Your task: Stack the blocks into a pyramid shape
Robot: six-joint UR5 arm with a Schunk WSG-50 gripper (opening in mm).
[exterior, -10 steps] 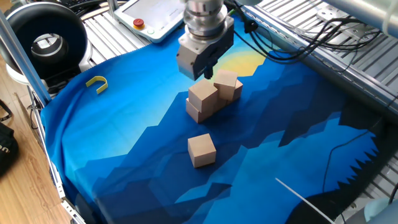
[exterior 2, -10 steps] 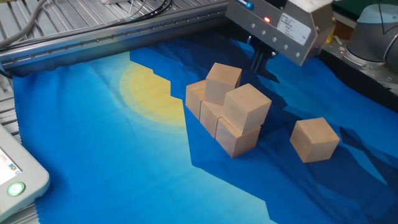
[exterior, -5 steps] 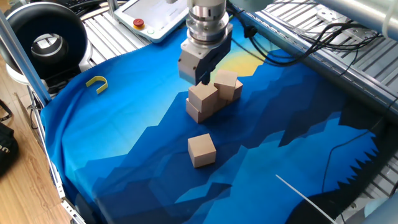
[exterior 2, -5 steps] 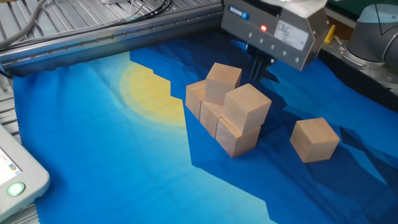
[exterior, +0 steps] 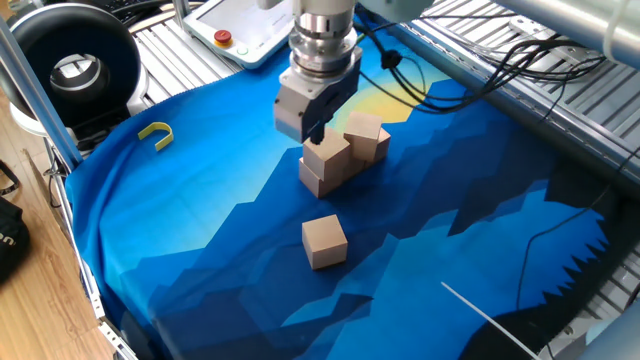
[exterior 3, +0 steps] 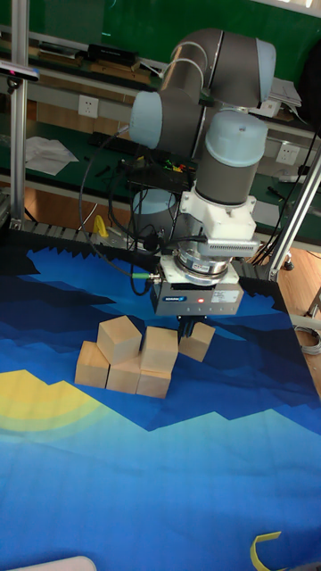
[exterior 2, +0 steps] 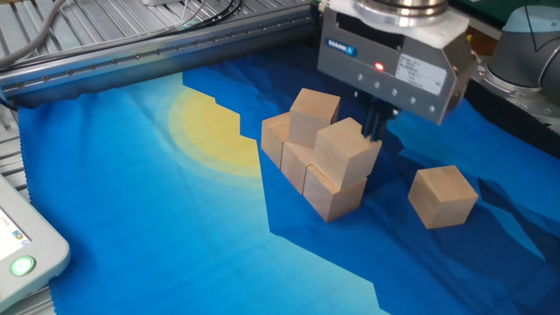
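Five tan blocks form a cluster on the blue cloth, three below and two on top (exterior: 362, 128) (exterior 2: 313, 112) (exterior 3: 119, 340). The other upper block (exterior: 326, 156) (exterior 2: 347, 149) (exterior 3: 160, 348) sits at the cluster's end. A single block (exterior: 324, 241) (exterior 2: 443, 195) (exterior 3: 198, 340) lies apart on the cloth. My gripper (exterior: 312, 130) (exterior 2: 374, 122) (exterior 3: 185, 329) hangs low beside that end upper block, on the side facing the single block. Its dark fingers stand close together with nothing between them. I cannot tell whether they touch the block.
A small yellow hook (exterior: 156, 134) (exterior 3: 265, 546) lies near the cloth's edge. A white teach pendant (exterior: 245, 25) (exterior 2: 17, 249) rests on the slatted metal table. A black round device (exterior: 75, 62) stands beyond the cloth's corner. Cables (exterior: 500, 60) trail over the slats.
My gripper has come down and shifted sideways, from above and behind the cluster to close beside the end upper block. The blocks have not moved.
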